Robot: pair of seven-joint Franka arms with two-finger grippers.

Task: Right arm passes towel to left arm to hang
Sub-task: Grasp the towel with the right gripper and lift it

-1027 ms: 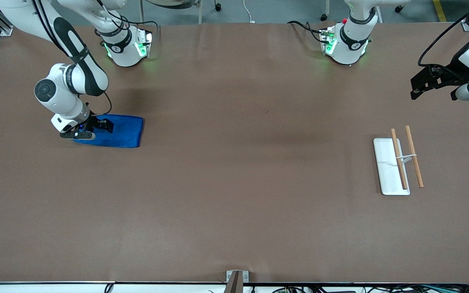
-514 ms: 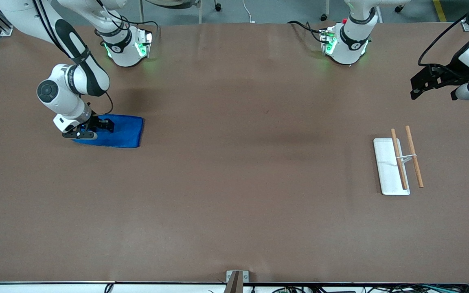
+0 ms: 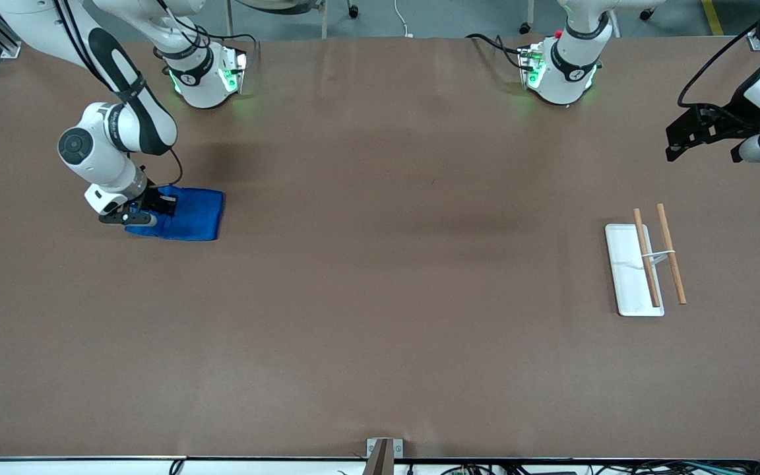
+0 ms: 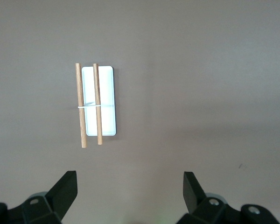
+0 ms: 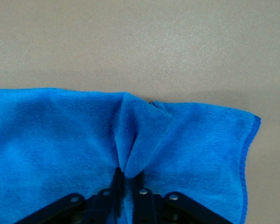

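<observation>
1. Two arms work this brown table (image 3: 380,297). The right gripper (image 3: 163,206) is down at the right arm's end, clamped on the blue towel (image 3: 189,214).
2. The towel lies on the table, near the right arm's base, bunched at the gripped edge.
3. Only the right wrist view shows the pinch: the fingers (image 5: 113,196) squeeze a raised fold of the towel (image 5: 186,140) between them.
4. The rack (image 3: 644,264), a white tray with two wooden rods, sits toward the left arm's end.
5. The left gripper (image 3: 680,135) waits up over that end, its jaws spread wide, holding nothing.
6. The left wrist view looks straight down on the rack (image 4: 99,100), framed between its parted fingers (image 4: 65,189).
</observation>
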